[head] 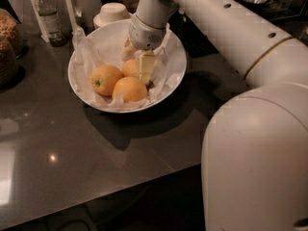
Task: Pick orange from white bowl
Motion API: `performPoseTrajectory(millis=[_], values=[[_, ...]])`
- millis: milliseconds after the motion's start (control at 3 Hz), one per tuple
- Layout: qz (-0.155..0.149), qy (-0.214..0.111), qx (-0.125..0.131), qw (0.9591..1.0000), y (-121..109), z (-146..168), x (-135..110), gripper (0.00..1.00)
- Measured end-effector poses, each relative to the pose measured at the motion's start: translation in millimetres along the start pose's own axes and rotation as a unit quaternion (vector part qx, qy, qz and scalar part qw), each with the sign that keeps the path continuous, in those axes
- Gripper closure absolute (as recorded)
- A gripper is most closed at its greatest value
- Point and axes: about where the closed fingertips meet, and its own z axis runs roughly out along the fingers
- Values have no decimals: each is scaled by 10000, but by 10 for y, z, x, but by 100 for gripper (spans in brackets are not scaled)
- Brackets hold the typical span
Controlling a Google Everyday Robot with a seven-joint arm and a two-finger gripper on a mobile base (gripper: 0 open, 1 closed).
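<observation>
Grasp step: tool (144,67) down in the white bowl (180,73) at back orange (128,68), can't tell its grip, next squeeze then lift

View: you look steeply down across the desk (72,172), near edge to far edge.
Range: close.
Arm: your gripper (144,75) is down in the white bowl (72,83).

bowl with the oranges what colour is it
Glossy white bowl, white paper lining; camera view. The gripper hangs inside it at the rear orange.

Three oranges (107,79) in one white bowl (72,81), one pincer (144,67) among them.
</observation>
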Motion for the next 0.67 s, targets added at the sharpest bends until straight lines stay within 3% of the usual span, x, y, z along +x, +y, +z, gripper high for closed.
performPoseTrajectory(millis=[333,667], values=[[66,-33,-30,10000,17,16,12,48],[156,-87,-69,9998,41,34,21,72]])
